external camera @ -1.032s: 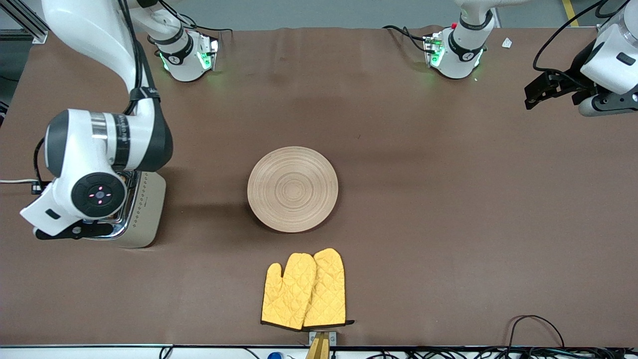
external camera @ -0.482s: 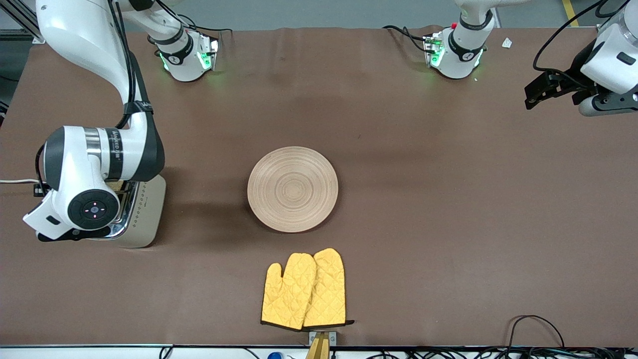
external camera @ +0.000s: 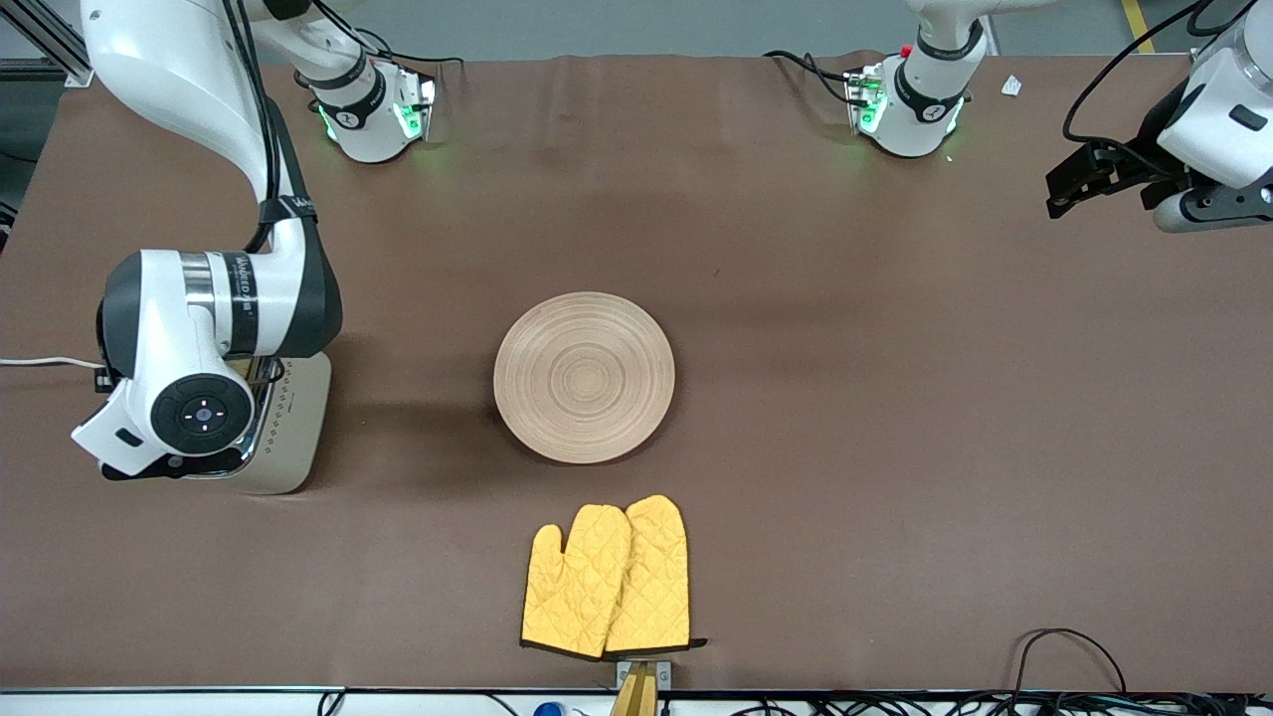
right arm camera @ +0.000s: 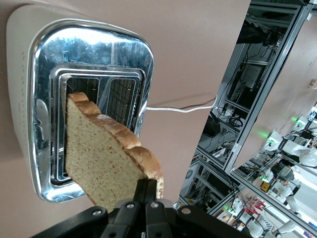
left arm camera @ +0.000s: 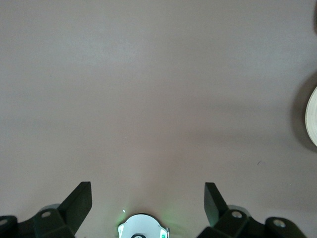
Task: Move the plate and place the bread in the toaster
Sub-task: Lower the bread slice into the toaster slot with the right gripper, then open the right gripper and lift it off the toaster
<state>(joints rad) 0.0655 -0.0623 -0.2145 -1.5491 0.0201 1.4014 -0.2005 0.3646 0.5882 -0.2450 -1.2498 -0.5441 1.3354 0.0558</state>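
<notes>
I am holding the bread by its crust edge in my right gripper, jaws clamped on it, so the slice hangs edge-down over the toaster at the right arm's end of the worktop. Its lower edge is already in one slot; the other slot looks empty. The plate is sitting bare mid-worktop, farther from the camera than the yellow oven mitts. My left gripper is waiting above bare worktop, jaws apart, holding nothing.
</notes>
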